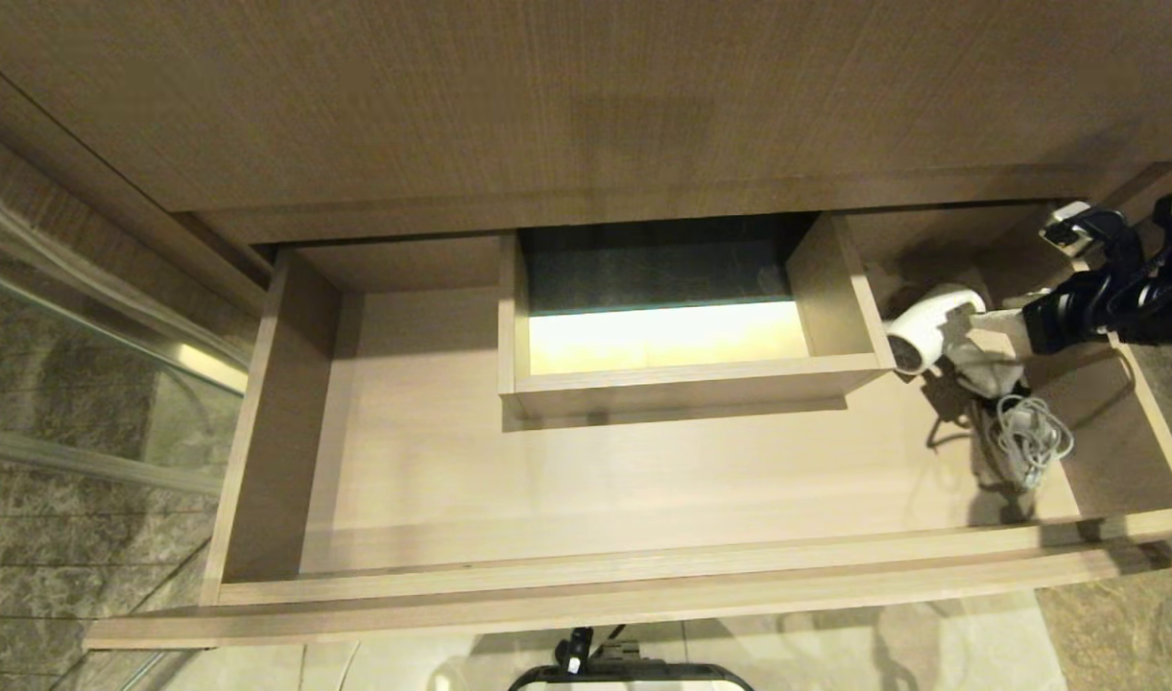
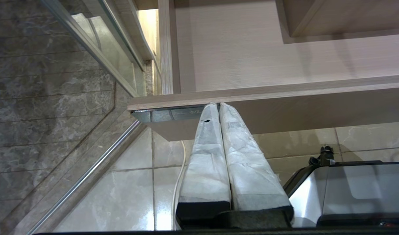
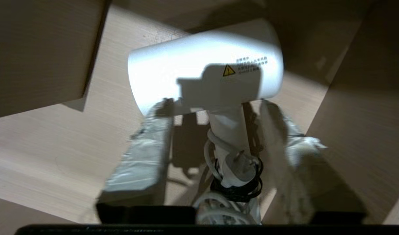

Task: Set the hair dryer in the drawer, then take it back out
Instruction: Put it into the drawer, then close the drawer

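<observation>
Resting in the wide light wood-grain drawer (image 1: 432,480), the small white cylindrical hair dryer (image 1: 931,331) is lying between the right gripper's (image 3: 215,114) spread fingers (image 3: 140,156); next probably calls for regrasping its handle.

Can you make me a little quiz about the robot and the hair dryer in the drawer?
1. True or false: the hair dryer lies inside the drawer.
2. Which gripper is at the dryer? A left B right
3. The right gripper's jaws stand ____ on either side of the dryer's handle.

Key: 1 true; 2 B; 3 open.
</observation>
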Robot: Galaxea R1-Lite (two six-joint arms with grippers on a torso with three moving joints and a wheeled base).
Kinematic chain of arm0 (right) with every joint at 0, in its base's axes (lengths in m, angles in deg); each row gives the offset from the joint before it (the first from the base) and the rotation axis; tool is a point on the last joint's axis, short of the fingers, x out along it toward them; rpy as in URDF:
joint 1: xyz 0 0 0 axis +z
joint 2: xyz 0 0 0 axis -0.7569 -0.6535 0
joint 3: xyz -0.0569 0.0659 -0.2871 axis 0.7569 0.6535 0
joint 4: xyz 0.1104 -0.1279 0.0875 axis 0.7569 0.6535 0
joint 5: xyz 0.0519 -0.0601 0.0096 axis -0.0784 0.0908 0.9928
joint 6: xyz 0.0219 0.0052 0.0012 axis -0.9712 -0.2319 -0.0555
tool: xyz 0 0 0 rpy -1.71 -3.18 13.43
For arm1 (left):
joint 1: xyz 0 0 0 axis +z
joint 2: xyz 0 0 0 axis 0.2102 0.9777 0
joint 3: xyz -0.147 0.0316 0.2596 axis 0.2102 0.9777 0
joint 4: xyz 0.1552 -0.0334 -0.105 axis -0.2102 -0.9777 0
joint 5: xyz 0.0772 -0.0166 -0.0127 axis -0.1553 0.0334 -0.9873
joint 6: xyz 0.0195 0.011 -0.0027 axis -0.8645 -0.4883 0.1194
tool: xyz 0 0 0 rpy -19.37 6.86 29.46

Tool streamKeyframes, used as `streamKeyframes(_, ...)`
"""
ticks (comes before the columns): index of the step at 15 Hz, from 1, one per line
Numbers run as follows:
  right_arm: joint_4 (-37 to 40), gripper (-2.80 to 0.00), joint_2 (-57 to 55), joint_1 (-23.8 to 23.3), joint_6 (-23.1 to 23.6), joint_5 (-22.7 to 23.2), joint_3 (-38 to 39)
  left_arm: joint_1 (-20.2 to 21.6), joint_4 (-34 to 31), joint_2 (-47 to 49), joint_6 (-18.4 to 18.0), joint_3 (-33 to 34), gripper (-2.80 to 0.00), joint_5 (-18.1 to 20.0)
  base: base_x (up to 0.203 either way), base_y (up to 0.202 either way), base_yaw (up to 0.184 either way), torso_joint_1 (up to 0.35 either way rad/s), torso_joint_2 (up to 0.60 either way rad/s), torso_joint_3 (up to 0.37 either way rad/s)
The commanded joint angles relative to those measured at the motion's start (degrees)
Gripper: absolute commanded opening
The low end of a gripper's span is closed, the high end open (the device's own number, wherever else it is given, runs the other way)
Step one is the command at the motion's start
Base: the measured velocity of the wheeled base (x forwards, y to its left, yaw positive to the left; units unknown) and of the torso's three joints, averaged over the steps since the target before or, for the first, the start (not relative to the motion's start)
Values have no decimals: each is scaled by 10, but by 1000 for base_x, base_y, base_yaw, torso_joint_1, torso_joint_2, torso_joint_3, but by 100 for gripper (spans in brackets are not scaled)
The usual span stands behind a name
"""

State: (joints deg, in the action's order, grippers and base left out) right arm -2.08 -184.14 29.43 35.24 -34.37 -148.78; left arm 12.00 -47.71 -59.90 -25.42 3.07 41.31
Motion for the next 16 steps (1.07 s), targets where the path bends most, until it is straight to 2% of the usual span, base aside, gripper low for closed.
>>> streamKeyframes(1,2,0,6,-1,0,2,2,0,0,0,0,1,-280,0,0,0,0,0,0,0)
streamKeyframes(6,42,0,111,-2,-23,16,48,0,0,0,0,0,-280,0,0,0,0,0,0,0)
streamKeyframes(7,55,-280,149,-2,-28,17,64,0,0,0,0,0,-280,0,0,0,0,0,0,0)
streamKeyframes(12,149,-280,346,-2,-33,-8,201,0,0,0,0,0,-280,0,0,0,0,0,0,0)
streamKeyframes(14,176,-280,413,-3,-33,-55,268,0,0,0,0,0,-280,0,0,0,0,0,0,0)
streamKeyframes(16,221,-280,466,-7,-33,-135,337,0,0,0,1,1,-280,0,0,0,0,0,0,0)
